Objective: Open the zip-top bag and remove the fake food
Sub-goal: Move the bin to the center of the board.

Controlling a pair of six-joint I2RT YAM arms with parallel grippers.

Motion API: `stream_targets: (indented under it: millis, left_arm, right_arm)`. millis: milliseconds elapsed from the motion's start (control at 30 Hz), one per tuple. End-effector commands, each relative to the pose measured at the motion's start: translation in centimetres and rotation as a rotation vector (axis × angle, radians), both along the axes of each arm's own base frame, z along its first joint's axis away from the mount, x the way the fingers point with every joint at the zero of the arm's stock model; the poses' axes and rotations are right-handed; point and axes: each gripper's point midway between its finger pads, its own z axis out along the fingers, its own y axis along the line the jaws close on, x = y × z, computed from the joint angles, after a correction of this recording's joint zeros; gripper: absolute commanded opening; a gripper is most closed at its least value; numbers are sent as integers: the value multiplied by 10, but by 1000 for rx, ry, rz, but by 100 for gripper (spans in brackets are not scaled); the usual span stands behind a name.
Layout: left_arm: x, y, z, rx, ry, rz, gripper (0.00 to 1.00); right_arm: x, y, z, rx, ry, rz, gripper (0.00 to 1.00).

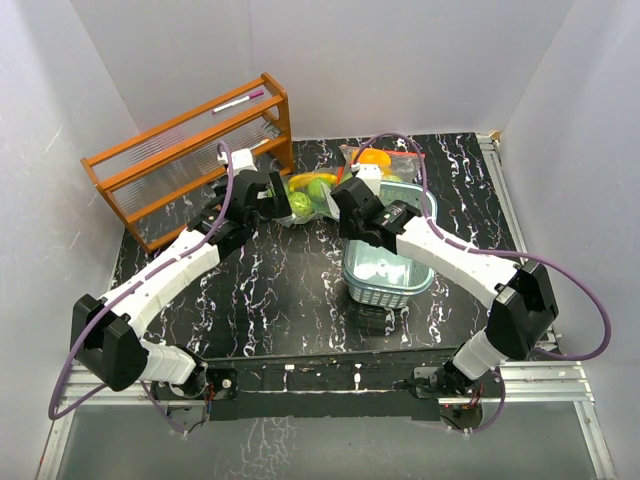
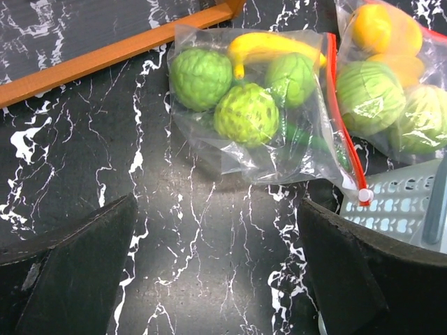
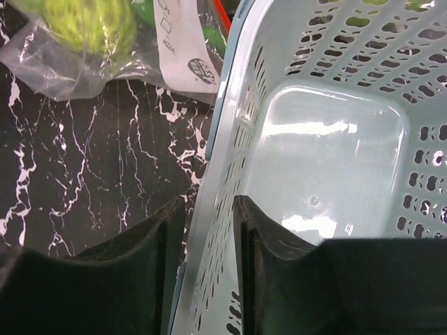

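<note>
Two bags, one basket and a rack crowd the far half of the black marbled table (image 1: pixel 280 300). Far left, the orange wooden rack (image 1: pixel 190 160) stands at an angle, a pink-and-white pen (image 1: pixel 238 102) lying on its top rail. Just right of it, the zip-top bag (image 2: pixel 202 153) lies flat on the table, its red zip strip running down the right edge with the white slider (image 2: pixel 363 195) at the near end. Inside is the fake food (image 2: pixel 246 113): three round green pieces and a yellow banana (image 2: pixel 269 45).

Right beside that is a second bag (image 2: pixel 419 28) holding orange-yellow pieces and a pale-green cabbage-like ball (image 2: pixel 370 94). It sits at the far rim of the pale-teal slotted basket (image 1: pixel 390 275), and the basket's corner crowds right up to the slider.

Now the arms. The left gripper (image 2: pixel 216 206) hovers over bare table just short of the first bag, jaws spread wide, holding nothing and touching nothing. The right gripper (image 3: pixel 209 209) straddles the basket's wall, one finger outside and one inside, closing on the rim.

For writing, a white label (image 3: pixel 185 49) shows on the plastic beside the basket. One small word looks like "PIZZA", with a round dark logo below it. The rest is too small to read.
</note>
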Motion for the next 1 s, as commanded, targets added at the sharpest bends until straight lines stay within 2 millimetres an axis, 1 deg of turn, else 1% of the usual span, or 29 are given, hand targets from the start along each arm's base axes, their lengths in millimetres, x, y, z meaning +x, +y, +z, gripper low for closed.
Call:
stream_targets:
  millis: [0, 100, 200, 233, 267, 367, 467, 567, 667, 733, 800, 833, 967]
  left_arm:
    - [-3, 6, -3, 16, 0, -3, 97]
    - [-3, 1, -6, 9, 6, -31, 97]
    - [-4, -1, -7, 6, 6, -41, 97]
    - [-4, -1, -8, 8, 8, -42, 97]
    - [-4, -1, -8, 11, 8, -44, 97]
    - [-3, -3, -10, 11, 11, -61, 97]
    - [-4, -6, -12, 4, 18, -74, 97]
    - [-4, -10, -15, -5, 23, -91, 97]
    - [-3, -14, -18, -13, 28, -111, 97]
    - [-3, -17, -19, -18, 30, -119, 97]
    - [-3, -19, -18, -27, 28, -129, 97]
    - [-1, -21, -27, -19, 46, -132, 97]
    - [1, -27, -32, -24, 59, -150, 97]
  right_arm:
    - [16, -3, 27, 21, -90, -41, 33]
    - [16, -9, 20, 13, -67, -28, 27]
    - [19, -21, 14, -1, -52, -33, 19]
    - [20, -25, 15, -8, -54, -37, 15]
    - [22, -30, 18, -14, -65, -45, 13]
    - [28, -47, 28, -40, -104, -66, 13]
    - [37, -71, 35, -52, -120, -92, 12]
    - [44, -96, 37, -96, -140, -76, 11]
    - [54, -130, 37, -150, -161, -128, 9]
    - [60, -151, 33, -167, -147, -171, 9]
    - [66, -166, 30, -183, -140, -192, 8]
    - [70, -172, 29, -199, -146, -190, 7]
    - [92, -193, 33, -256, -196, -221, 7]
